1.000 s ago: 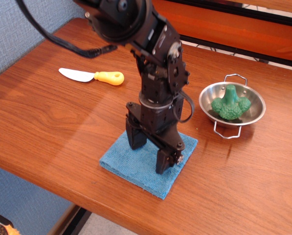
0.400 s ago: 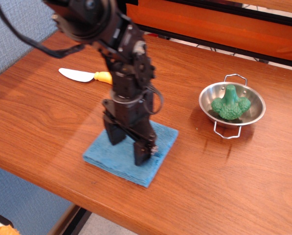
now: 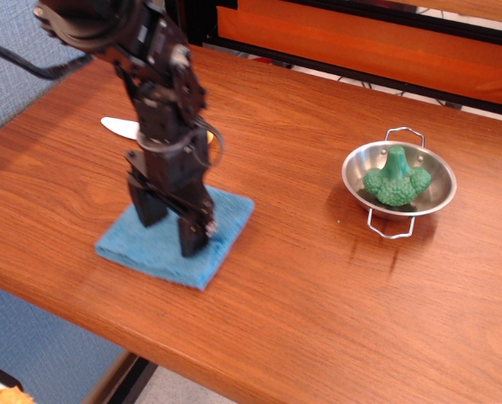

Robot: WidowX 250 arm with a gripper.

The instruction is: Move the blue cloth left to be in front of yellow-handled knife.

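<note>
The blue cloth [image 3: 171, 240] lies flat on the wooden table [image 3: 318, 278], near its front edge and left of centre. My gripper [image 3: 171, 225] stands upright on the cloth. Its two black fingers [image 3: 193, 238] are spread apart with their tips pressed onto the cloth's middle. The yellow-handled knife [image 3: 116, 127] lies behind the cloth at the back left. Only its pale blade tip and a sliver of yellow handle show, as my arm hides the rest.
A steel bowl [image 3: 435, 192] with wire handles stands at the right and holds a green broccoli [image 3: 395, 179]. An orange panel runs along the table's back edge. The table's front edge is close below the cloth.
My gripper and the blue cloth have slid left together along the table, from front centre to front left. My arm now covers the knife's handle.
</note>
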